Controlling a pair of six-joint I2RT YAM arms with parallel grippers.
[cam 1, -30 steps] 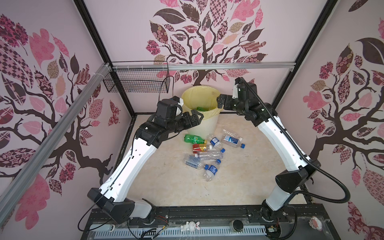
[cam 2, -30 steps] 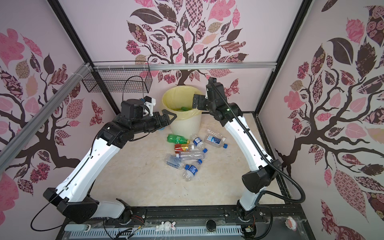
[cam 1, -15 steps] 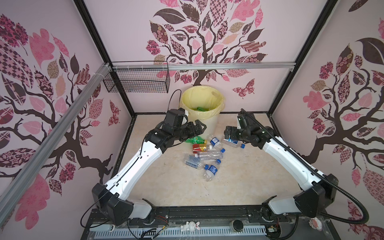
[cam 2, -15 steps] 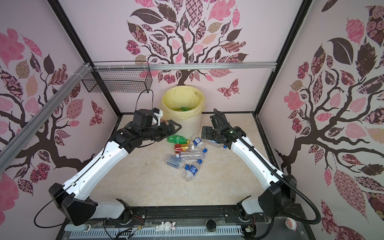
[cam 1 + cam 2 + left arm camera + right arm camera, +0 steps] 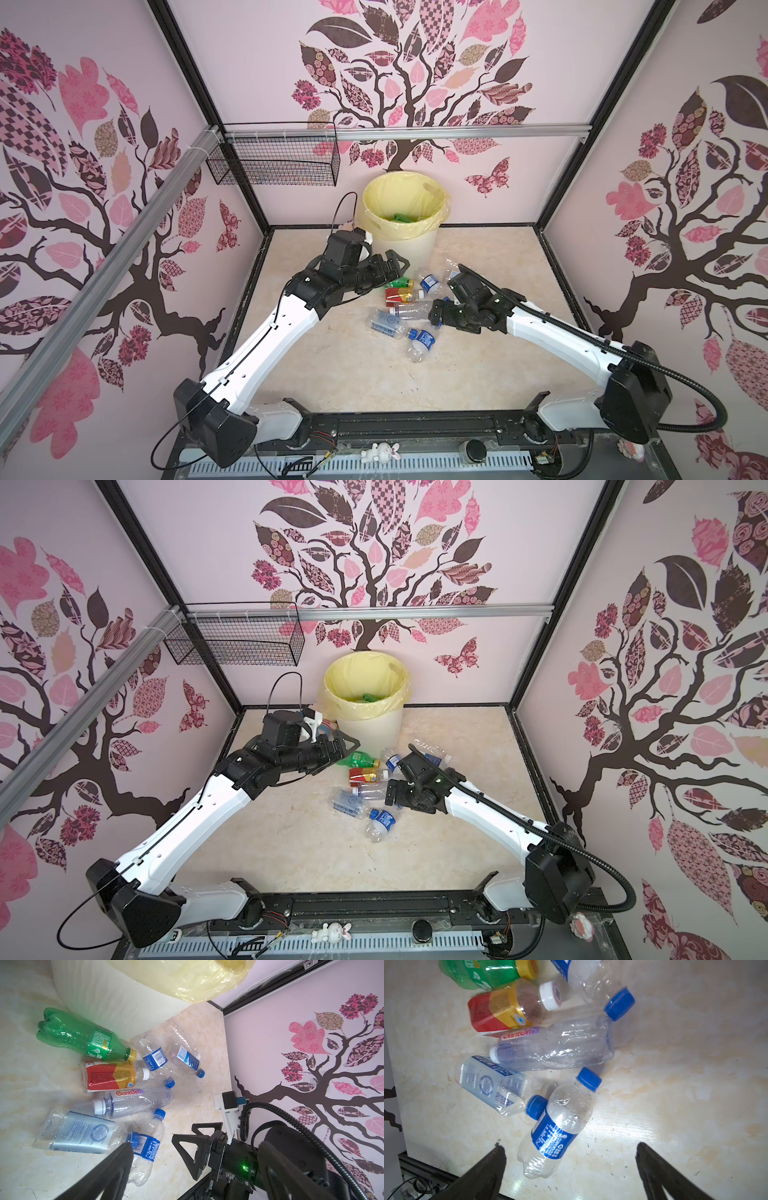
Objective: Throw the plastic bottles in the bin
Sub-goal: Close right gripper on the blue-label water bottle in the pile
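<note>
Low, left claw (image 5: 400,266) agape, right claw (image 5: 570,1146) agape

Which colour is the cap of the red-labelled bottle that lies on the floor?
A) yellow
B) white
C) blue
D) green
B: the red-labelled bottle ends in a white cap, as the right wrist view also shows; the yellow cap belongs to the green bottle beside it.

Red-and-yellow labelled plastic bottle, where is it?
In a top view the red-labelled bottle lies mid-floor between the green plastic bottle and the clear Ganten bottle.
</note>
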